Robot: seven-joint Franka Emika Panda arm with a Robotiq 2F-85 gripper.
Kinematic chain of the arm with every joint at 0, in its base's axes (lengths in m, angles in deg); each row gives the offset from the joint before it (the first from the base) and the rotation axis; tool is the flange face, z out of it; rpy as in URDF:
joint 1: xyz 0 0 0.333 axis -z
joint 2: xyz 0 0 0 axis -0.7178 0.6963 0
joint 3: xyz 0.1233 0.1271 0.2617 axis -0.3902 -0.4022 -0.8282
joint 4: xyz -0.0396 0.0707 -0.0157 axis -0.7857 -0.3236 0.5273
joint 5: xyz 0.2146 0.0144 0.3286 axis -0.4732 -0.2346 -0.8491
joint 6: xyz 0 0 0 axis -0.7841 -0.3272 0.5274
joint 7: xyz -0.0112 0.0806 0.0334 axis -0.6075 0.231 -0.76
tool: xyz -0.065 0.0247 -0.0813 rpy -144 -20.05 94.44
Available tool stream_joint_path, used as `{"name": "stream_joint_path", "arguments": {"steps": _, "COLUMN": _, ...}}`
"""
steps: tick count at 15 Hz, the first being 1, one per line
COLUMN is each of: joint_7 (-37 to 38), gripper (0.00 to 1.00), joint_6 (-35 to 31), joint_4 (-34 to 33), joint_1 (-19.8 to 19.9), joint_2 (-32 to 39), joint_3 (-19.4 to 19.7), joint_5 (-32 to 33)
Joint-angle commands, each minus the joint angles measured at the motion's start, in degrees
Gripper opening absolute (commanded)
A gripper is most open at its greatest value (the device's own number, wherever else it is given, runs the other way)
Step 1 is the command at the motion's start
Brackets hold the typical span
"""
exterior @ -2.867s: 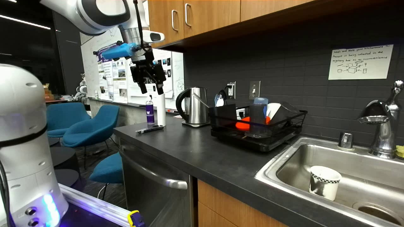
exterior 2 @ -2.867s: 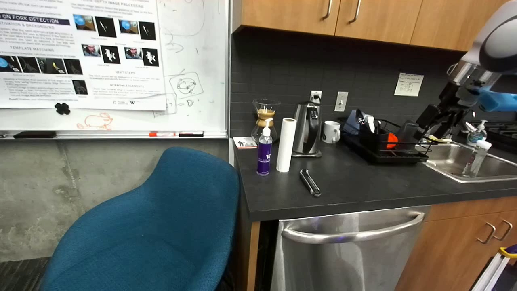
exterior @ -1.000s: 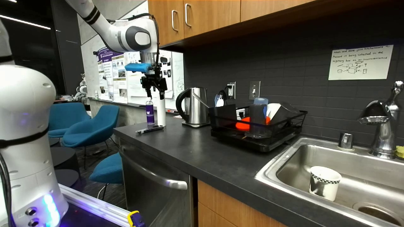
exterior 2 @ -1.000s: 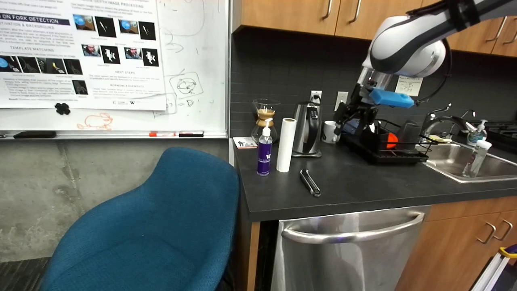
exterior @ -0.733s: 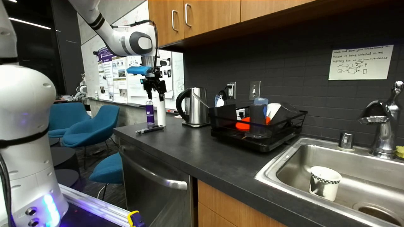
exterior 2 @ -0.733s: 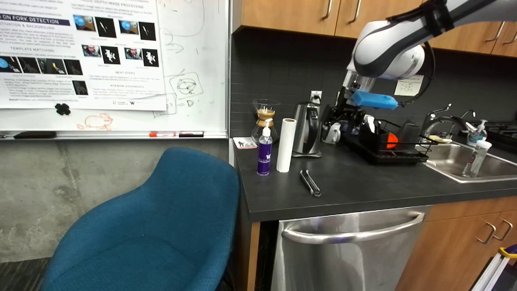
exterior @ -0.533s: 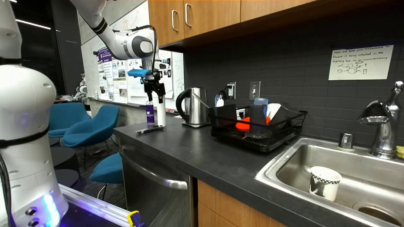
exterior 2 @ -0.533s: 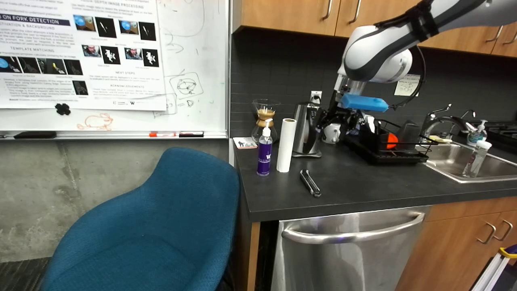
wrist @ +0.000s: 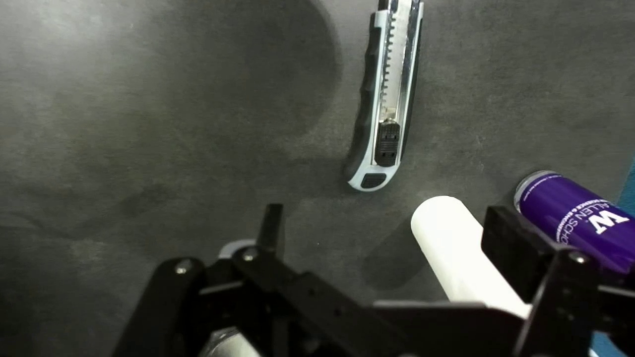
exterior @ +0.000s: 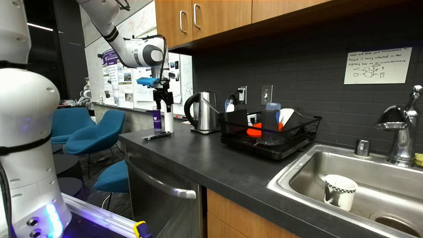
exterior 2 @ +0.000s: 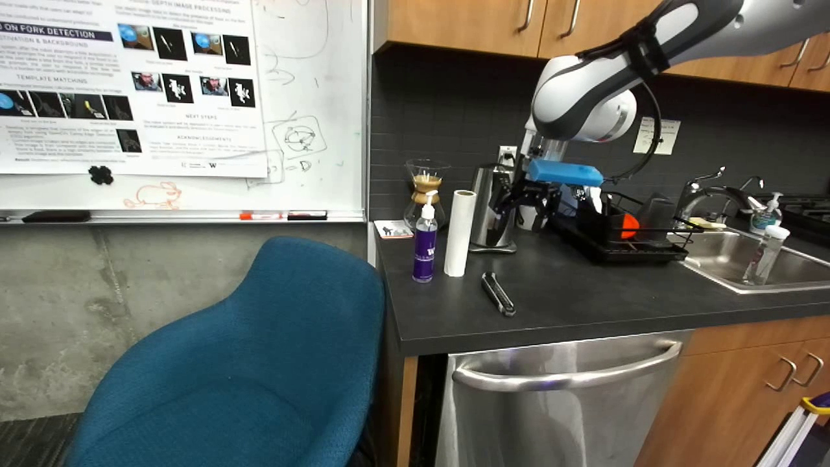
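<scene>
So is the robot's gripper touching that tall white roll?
Apart. In an exterior view, the gripper hangs to one side of the white roll, and a strip of the silver kettle shows in the gap between them.

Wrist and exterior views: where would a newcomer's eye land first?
The open, black two-fingered gripper hanging over the dark grey countertop likely draws the eye first. Next come the slim white upright cylinder and, beside it, the purple pump bottle, near the countertop's end in both exterior views. Up top in the wrist view lies a grey and black box cutter.
</scene>
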Motion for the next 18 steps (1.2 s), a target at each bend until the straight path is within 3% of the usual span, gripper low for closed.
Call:
{"name": "stream_joint_path", "arguments": {"steps": 1, "joint_7": 0.01, "gripper": 1.00, "joint_6": 0.20, "joint_4": -0.16, "joint_1": -0.65, "joint_2": -0.01, "joint_3": 0.67, "joint_5": 0.00}}
{"name": "stream_joint_path", "arguments": {"steps": 11, "joint_7": 0.22, "gripper": 1.00, "joint_6": 0.24, "joint_4": -0.24, "joint_1": -0.65, "joint_2": -0.01, "joint_3": 0.67, "joint_5": 0.00}}
{"name": "stream_joint_path", "arguments": {"steps": 18, "joint_7": 2.70, "gripper": 1.00, "joint_6": -4.25, "joint_4": -0.15, "joint_1": -2.07, "joint_2": 3.79, "joint_3": 0.00, "joint_5": 0.99}}
